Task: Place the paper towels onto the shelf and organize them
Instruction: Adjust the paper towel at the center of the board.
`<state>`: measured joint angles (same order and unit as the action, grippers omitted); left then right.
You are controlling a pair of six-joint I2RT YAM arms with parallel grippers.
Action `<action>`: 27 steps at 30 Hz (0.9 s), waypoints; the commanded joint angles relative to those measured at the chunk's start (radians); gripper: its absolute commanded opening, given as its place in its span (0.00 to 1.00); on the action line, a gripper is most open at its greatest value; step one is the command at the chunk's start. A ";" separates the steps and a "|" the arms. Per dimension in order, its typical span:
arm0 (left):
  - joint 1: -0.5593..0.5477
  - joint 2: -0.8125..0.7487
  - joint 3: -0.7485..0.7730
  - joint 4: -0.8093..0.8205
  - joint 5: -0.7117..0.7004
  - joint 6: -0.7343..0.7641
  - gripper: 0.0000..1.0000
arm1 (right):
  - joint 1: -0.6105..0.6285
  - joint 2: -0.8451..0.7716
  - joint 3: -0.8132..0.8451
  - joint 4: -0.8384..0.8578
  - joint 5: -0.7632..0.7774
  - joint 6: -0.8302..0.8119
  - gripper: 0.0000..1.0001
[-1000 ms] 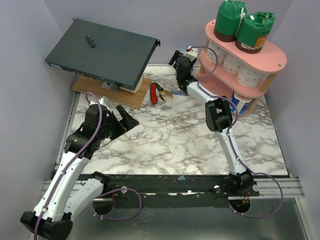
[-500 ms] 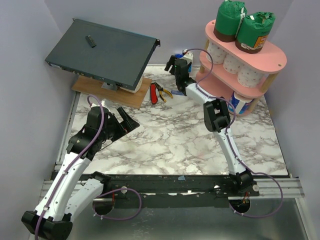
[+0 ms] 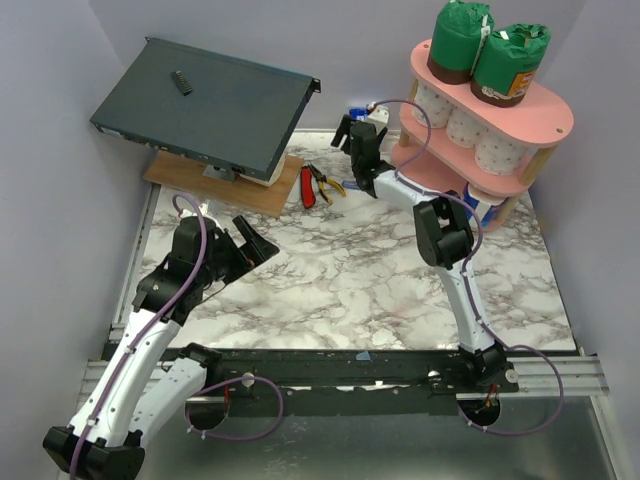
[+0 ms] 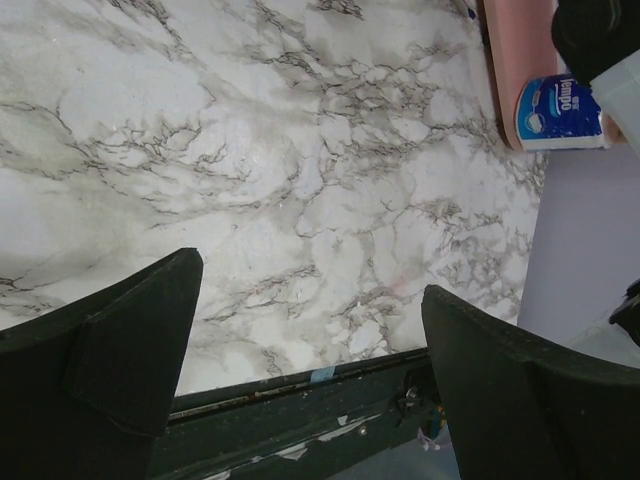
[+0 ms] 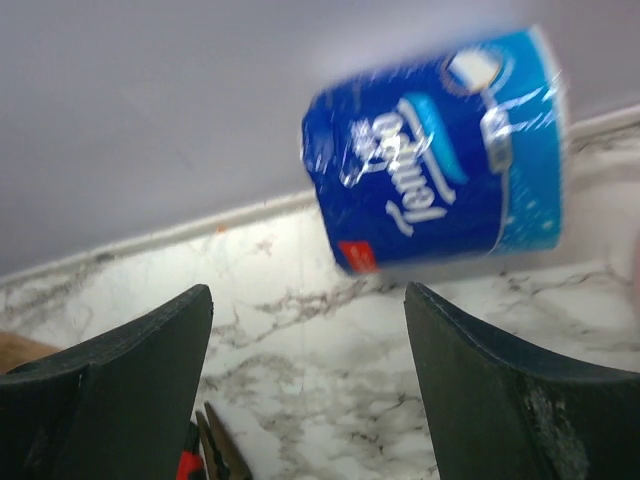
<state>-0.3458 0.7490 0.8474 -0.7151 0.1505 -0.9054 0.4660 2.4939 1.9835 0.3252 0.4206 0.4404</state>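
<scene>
The right gripper [image 5: 307, 290] has its fingers spread with nothing between them. Just beyond their tips a blue-and-white wrapped roll [image 5: 440, 150], tilted and blurred, shows against the back wall [image 5: 150, 100], beside the pink shelf [image 3: 548, 108]. The left gripper [image 4: 310, 275] gapes wide too, holding nothing over the marble table [image 4: 300, 150]. Green rolls [image 3: 462, 40] stand on the shelf's top tier, white rolls [image 3: 470, 125] on the middle.
</scene>
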 commanded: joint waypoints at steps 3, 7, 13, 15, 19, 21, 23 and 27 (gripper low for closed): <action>0.008 -0.040 -0.038 0.018 0.014 -0.006 0.97 | -0.065 -0.045 0.028 0.006 0.128 -0.020 0.82; 0.008 -0.049 -0.043 0.003 -0.006 0.002 0.97 | -0.078 0.008 0.086 -0.008 0.158 -0.060 0.83; 0.010 -0.046 -0.047 -0.004 -0.023 0.008 0.97 | -0.079 0.078 0.153 0.027 0.213 -0.128 0.84; 0.010 -0.044 -0.049 -0.004 -0.027 0.007 0.97 | -0.079 0.103 0.176 0.024 0.208 -0.136 0.84; 0.010 -0.036 -0.055 0.004 -0.027 0.003 0.96 | -0.081 0.129 0.191 0.037 0.206 -0.144 0.84; 0.010 -0.030 -0.060 0.011 -0.025 0.000 0.97 | -0.081 0.145 0.207 0.035 0.212 -0.151 0.84; 0.010 -0.025 -0.063 0.015 -0.022 -0.003 0.96 | -0.081 0.157 0.216 0.038 0.215 -0.154 0.84; 0.010 -0.017 -0.071 0.022 -0.020 -0.007 0.96 | -0.082 0.174 0.225 0.024 0.181 -0.133 0.84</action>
<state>-0.3420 0.7273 0.7944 -0.7116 0.1444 -0.9085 0.3996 2.6320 2.1635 0.3496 0.5850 0.3016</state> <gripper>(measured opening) 0.964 0.841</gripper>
